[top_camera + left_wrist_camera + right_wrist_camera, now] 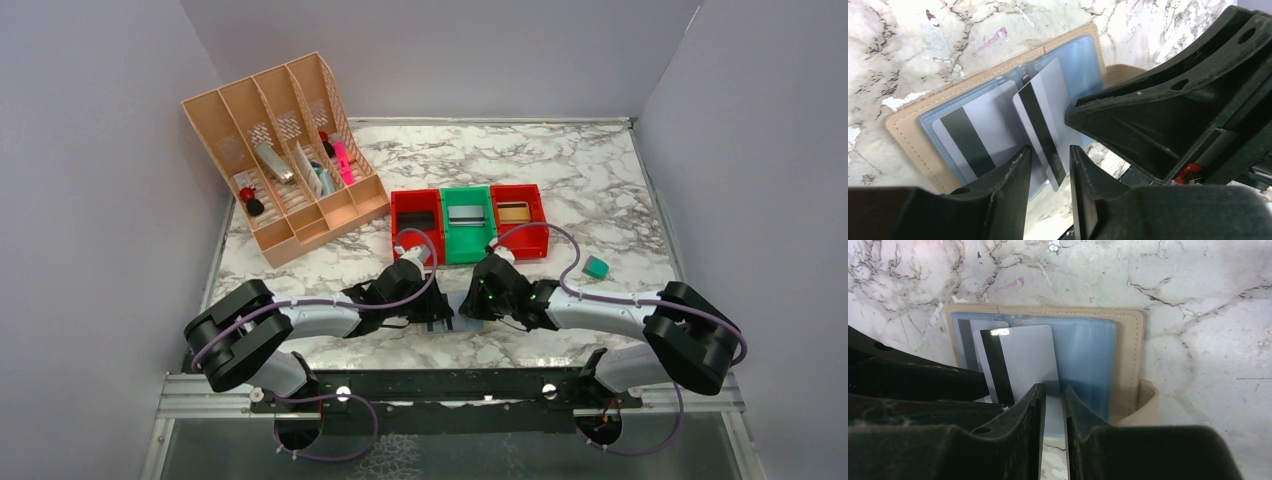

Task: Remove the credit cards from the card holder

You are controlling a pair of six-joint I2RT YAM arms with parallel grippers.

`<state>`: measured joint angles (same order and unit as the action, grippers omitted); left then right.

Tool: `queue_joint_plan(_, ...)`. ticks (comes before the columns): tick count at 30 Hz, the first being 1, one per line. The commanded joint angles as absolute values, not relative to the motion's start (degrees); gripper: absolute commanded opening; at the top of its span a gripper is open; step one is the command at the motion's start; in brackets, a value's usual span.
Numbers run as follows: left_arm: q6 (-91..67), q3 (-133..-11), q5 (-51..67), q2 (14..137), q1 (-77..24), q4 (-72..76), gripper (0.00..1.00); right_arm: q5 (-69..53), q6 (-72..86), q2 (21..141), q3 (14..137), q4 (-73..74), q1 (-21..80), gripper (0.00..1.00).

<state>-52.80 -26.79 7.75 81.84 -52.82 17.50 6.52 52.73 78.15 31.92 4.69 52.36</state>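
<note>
Card (1045, 95) tilts off card holder (903, 125) inside released left end effector (1049, 150); right end effector (1052, 387) grip unclear.

card holder (1083, 355): worktop (600, 180) near edge, centre
card (1028, 360): partly out of card holder
bins (468, 222): row just behind it
rack (285, 160): far-left corner

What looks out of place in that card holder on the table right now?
One striped card lies askew across the blue sleeves of the card holder, one end poking past the edge; a second card sits straight in its pocket.
</note>
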Motion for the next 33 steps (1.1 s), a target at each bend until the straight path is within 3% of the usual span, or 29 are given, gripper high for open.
queue_joint_plan(1,-53.53,-27.54,8.29,81.77,-52.65,20.95,0.4,4.86,54.05,79.64,29.58,5.14,51.94,0.24)
queue_joint_plan(8,-54.43,-27.84,9.9,84.23,-52.65,24.02,0.43,5.27,54.83,78.29,28.68,5.34,51.77,0.25)
queue_joint_plan(11,-54.67,-28.08,10.87,85.27,-52.65,25.13,0.39,5.39,55.02,77.85,28.48,5.35,51.64,0.24)
queue_joint_plan(20,-54.01,-24.38,7.81,80.85,-52.65,25.09,0.02,5.89,55.16,75.84,29.27,7.53,51.59,0.24)
queue_joint_plan(28,-52.3,-25.06,6.42,78.49,-52.65,20.26,0.0,7.95,54.0,74.47,31.24,10.43,51.5,0.25)
queue_joint_plan(33,-47.48,-29.82,0.44,74.84,-52.71,6.82,0.0,8.13,52.21,73.53,32.92,11.69,51.5,0.25)
